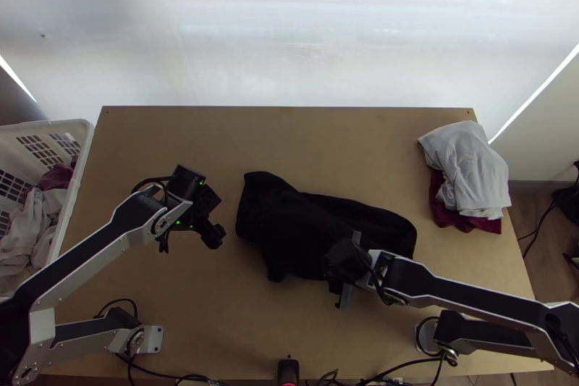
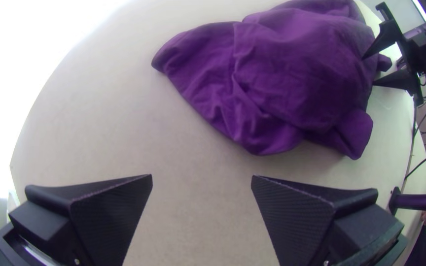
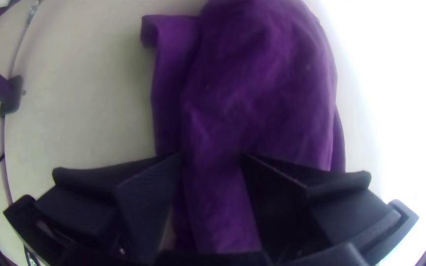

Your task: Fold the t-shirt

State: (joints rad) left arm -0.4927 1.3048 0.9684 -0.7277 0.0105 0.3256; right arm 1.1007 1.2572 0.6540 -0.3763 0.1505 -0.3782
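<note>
Little advanced, seems to need first flattening, then all neat folding of the dark t-shirt [image 1: 289, 219], loosely bunched near the middle of the table [image 1: 326, 125], with spread fingers at both the left gripper [image 2: 201, 176], apart from it, and the right gripper [image 3: 211, 155], over it.

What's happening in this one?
Two robot arms are at a bunched, dark t-shirt that isn't neatly folded. The right gripper is over the shirt, jaws apart; the left gripper is beside it above the table, also open. Other clothes are piled at the table's far right corner.
</note>
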